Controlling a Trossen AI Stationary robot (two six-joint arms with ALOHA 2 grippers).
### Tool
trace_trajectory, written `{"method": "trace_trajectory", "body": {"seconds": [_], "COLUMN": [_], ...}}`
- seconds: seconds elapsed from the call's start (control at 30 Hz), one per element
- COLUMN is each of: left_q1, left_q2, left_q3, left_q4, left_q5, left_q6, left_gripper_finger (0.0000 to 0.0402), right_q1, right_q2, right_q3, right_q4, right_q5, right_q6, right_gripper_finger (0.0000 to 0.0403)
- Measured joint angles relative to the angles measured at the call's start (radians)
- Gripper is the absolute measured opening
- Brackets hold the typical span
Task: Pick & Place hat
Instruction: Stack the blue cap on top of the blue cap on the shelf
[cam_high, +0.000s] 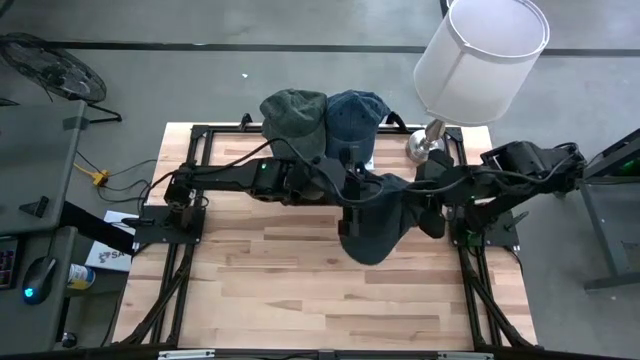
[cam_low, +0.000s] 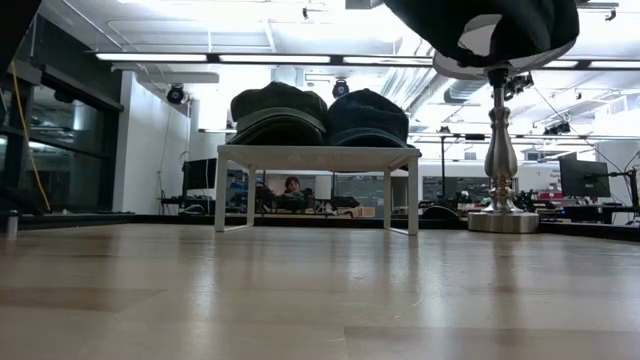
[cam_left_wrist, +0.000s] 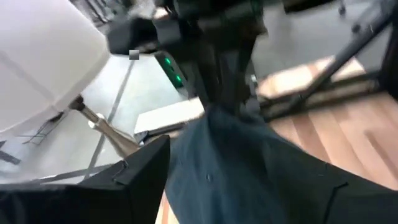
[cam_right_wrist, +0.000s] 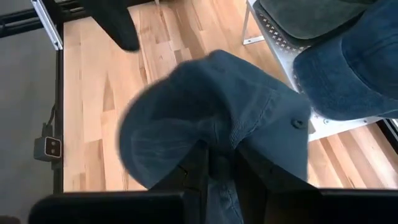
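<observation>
A dark blue cap (cam_high: 378, 226) hung in the air above the wooden tabletop (cam_high: 300, 290), pinched by its crown between the fingers of the right gripper (cam_right_wrist: 214, 163), which reached in from the table's right side. The left gripper (cam_high: 352, 188) hovered just beside the cap, its fingers (cam_left_wrist: 146, 163) spread apart and clear of the cloth. Behind both arms, a green cap (cam_high: 294, 117) and a blue denim cap (cam_high: 354, 118) sat side by side, touching, on a small white stand (cam_low: 316, 156). A lamp (cam_high: 478, 52) with a white shade stood at the tabletop's far right corner.
</observation>
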Motion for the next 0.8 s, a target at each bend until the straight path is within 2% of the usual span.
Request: {"method": "trace_trajectory", "body": {"seconds": [0.2, 0.5, 0.8], "left_q1": [0.028, 0.076, 0.075], "left_q2": [0.0, 0.045, 0.072], "left_q3": [0.0, 0.002, 0.0], "left_q4": [-0.04, -0.034, -0.035], "left_q5": [0.07, 0.258, 0.237], "left_q6": [0.054, 0.087, 0.143], "left_gripper_finger": [0.0261, 0.0261, 0.0261], "right_q1": [0.0, 0.0, 0.0], "right_q2": [0.007, 0.022, 0.033], "right_q3": [0.0, 0.0, 0.0], "right_q4": [0.007, 0.057, 0.052], "right_q5": [-0.034, -0.038, -0.045], "right_q6": [-0.01, -0.023, -0.012], "right_gripper_finger": [0.0045, 0.0045, 0.0045]}}
